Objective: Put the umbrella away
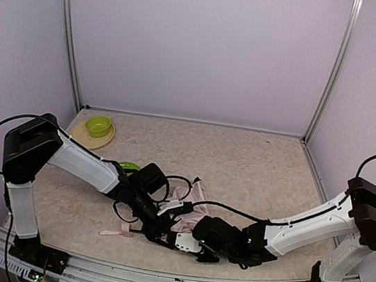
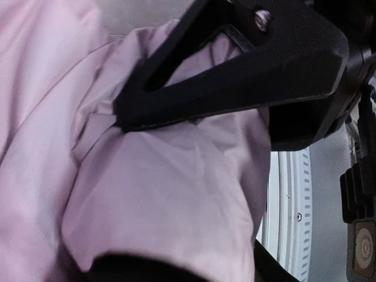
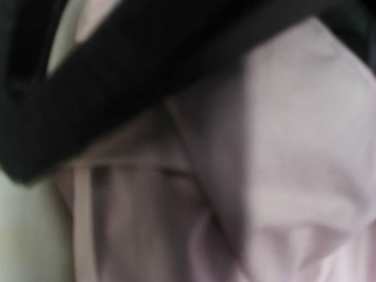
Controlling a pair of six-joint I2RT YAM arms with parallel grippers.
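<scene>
Closest in, on the left wrist view: one black finger (image 2: 235, 70) of the left gripper (image 2: 111, 197) lies across a fat fold of the umbrella (image 2: 164, 188). Its tip is dug into the pale pink cloth, and creases run out from it. The dark edge at the bottom of that view is likely the other finger. Reads as opening on the fabric.

Right gripper (image 1: 194, 246): its own view is blurred, just a black bar over pink folds and a stitched band. Cannot tell whether it is clenched or slack.

From above, the umbrella sits near-centre on the table (image 1: 255, 164), a crumpled pink heap between the two wrists. Both grippers are low against its near side. A thin pink strap (image 1: 116, 232) lies on the table to the left. Green bowl (image 1: 98, 125) on a tan plate (image 1: 84, 139) at far left, well apart from the work.

Handling, my guess: light, with a soft, slippery canopy that will slide and bunch rather than lift as one piece. Ribs and thin shaft under it could bend if squeezed hard. Shaft and handle show left of the grippers. A better hold would be the stiff core or the handle, with the other gripper gathering loose cloth round it.
</scene>
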